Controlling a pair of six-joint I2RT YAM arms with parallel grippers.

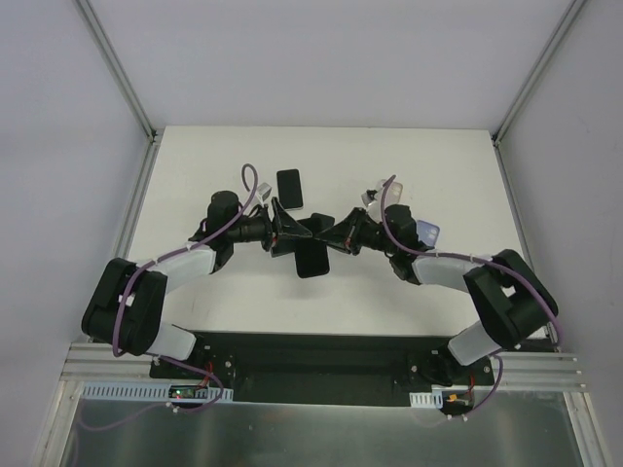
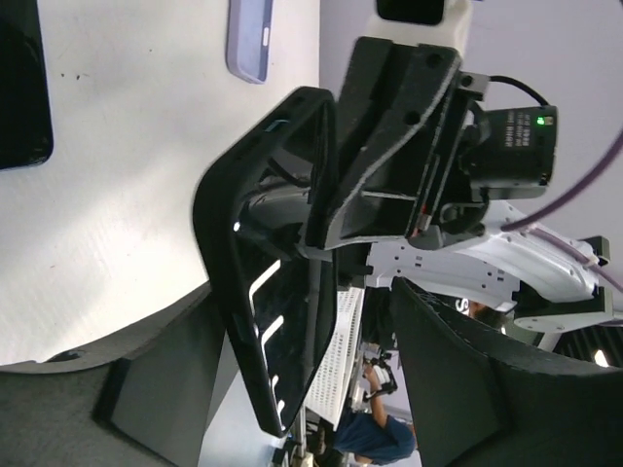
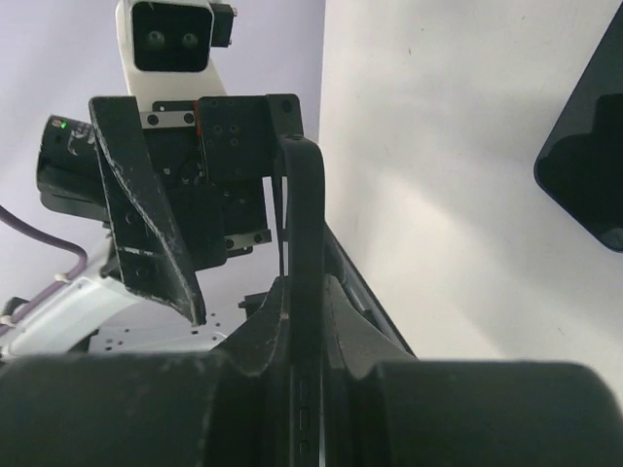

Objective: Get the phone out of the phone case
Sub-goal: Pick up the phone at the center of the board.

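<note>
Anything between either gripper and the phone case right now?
Nothing visible. The right gripper is clamped on the edge of the phone case, which sits between the open fingers of the left gripper, above the table. A black phone and a lavender case lie aside on the table.

White table [image 1: 195,175], pale grey walls [image 1: 321,58], aluminium corner posts [image 1: 117,68]

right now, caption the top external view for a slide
Right gripper clamps the black case while the left gripper sits open around it; a second phone lies beyond.
</note>
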